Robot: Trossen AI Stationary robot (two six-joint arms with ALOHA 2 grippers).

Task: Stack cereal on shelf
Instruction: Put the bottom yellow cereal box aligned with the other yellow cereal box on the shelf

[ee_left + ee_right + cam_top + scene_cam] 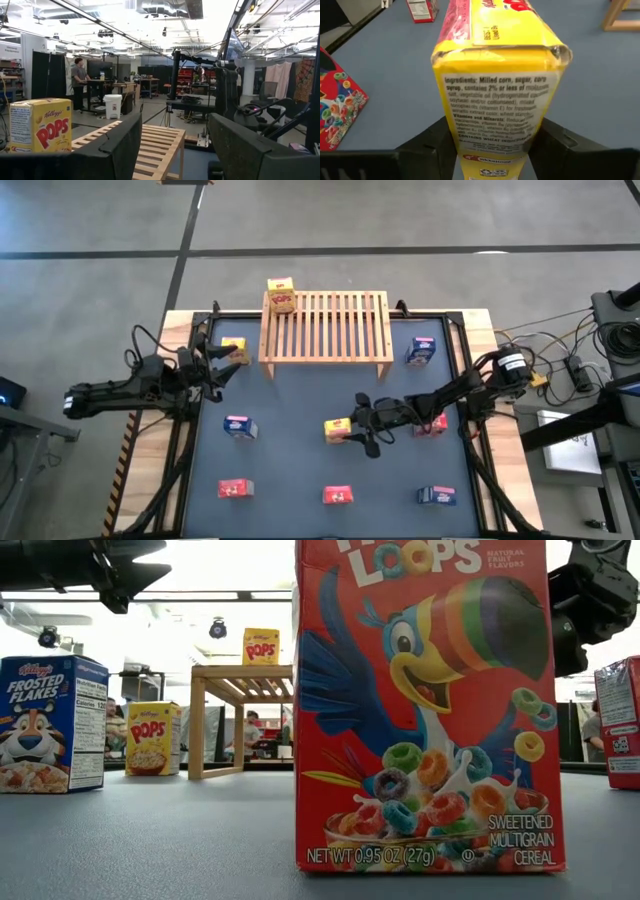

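The wooden slatted shelf point(325, 325) stands at the table's far middle. One yellow cereal box point(281, 295) stands on its far left corner, and also shows in the left wrist view point(40, 125). My right gripper point(358, 426) is at the table's middle, shut on a second yellow box point(497, 100). My left gripper point(222, 363) is open and empty, raised left of the shelf, beside a third yellow box point(233, 348) standing on the table. In the low view a red box point(430, 705) hides the held box. My right gripper pinches the yellow box between its two fingers point(427, 145), which lie on the two broad faces beside the ingredients side panel point(495, 120). The fingers come level from the table's right side. The box is upright. Whether its bottom is on the table I cannot tell.
Blue boxes stand at far right point(421, 351), left middle point(239, 426) and near right point(437, 496). Red boxes stand right of my right gripper point(432, 423) and at the near edge point(236, 488), point(338, 496). A person point(77, 82) stands in the room behind.
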